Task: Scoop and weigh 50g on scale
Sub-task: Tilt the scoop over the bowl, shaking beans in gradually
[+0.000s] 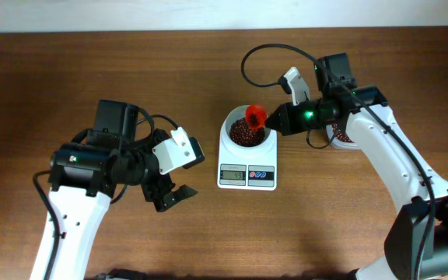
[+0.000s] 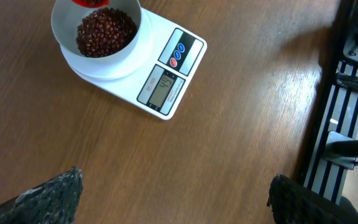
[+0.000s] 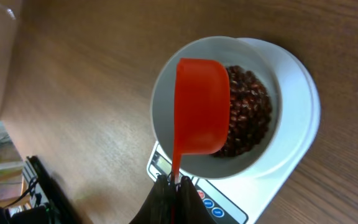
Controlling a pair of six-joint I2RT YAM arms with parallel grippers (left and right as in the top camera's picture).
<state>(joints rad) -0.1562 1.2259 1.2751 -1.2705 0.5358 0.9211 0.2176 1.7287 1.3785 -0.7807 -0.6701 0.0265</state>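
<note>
Near table (image 1: 53,70) centre, right jaws clamp the scoop (image 1: 256,117), cup over the bowl (image 3: 164,93) on the scale (image 1: 247,175); left jaws apart.

I see the white scale (image 1: 246,158) lying flat on the brown surface (image 1: 208,233), its grey display (image 1: 232,176) lit. Its round white bowl (image 1: 228,131) holds dark red beans (image 1: 243,134), and a red scoop (image 1: 256,117) hangs over the bowl.

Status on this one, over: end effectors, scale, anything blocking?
Left end effector open, apart from the scale. Right end effector shut on red scoop, over the bowl. Bowl holds red beans. Nothing blocking.
</note>
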